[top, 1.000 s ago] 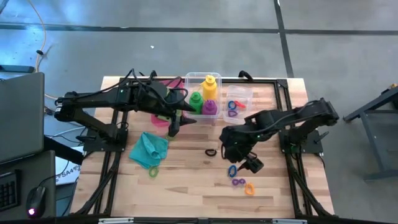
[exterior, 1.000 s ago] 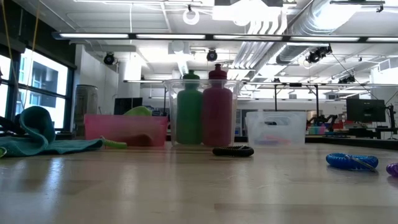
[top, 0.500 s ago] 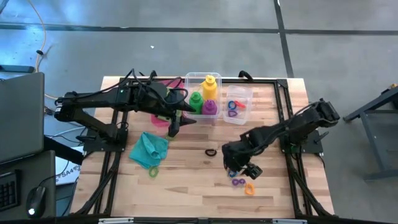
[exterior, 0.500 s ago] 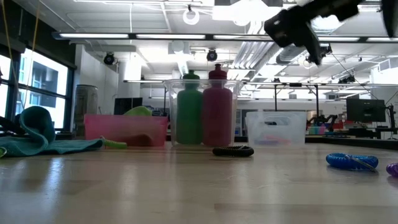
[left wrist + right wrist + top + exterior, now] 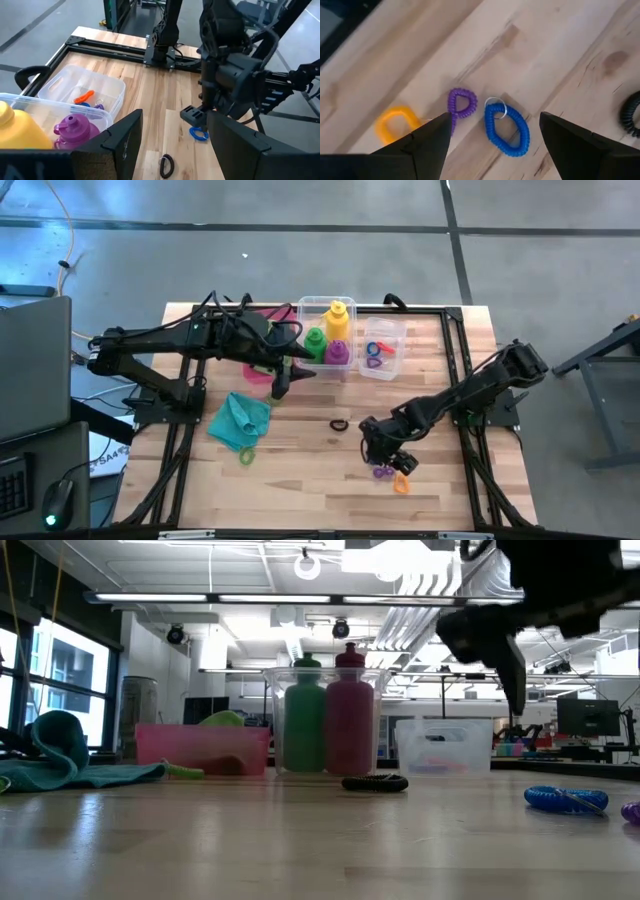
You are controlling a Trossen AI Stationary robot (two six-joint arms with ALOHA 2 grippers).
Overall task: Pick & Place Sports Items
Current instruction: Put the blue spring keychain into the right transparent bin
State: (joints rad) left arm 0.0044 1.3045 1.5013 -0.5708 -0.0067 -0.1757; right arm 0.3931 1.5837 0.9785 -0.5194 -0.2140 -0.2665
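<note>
1. Blue coiled ring [image 5: 506,129] lies flat on the desk [image 5: 300,470], directly beneath the right hand [image 5: 492,137], whose fingers are spread wide and grasp nothing.
2. Purple ring [image 5: 461,104] is close beside it; an orange ring [image 5: 396,124] lies just beyond.
3. Left hand [image 5: 283,377] hangs released beside the clear bin [image 5: 303,315] holding the three bottles [image 5: 337,320].

This is a robotics lab or industrial workshop. The low view looks past the wooden table [image 5: 300,840] into a large open hall with exposed ceiling ducts [image 5: 520,570], strip lights [image 5: 300,598], ceiling-hung cameras [image 5: 342,628] and a monitor [image 5: 588,717] on a far bench. From above, the floor [image 5: 300,260] is bare concrete, with a laptop [image 5: 35,365] and mouse [image 5: 57,505] beside the table.
</note>
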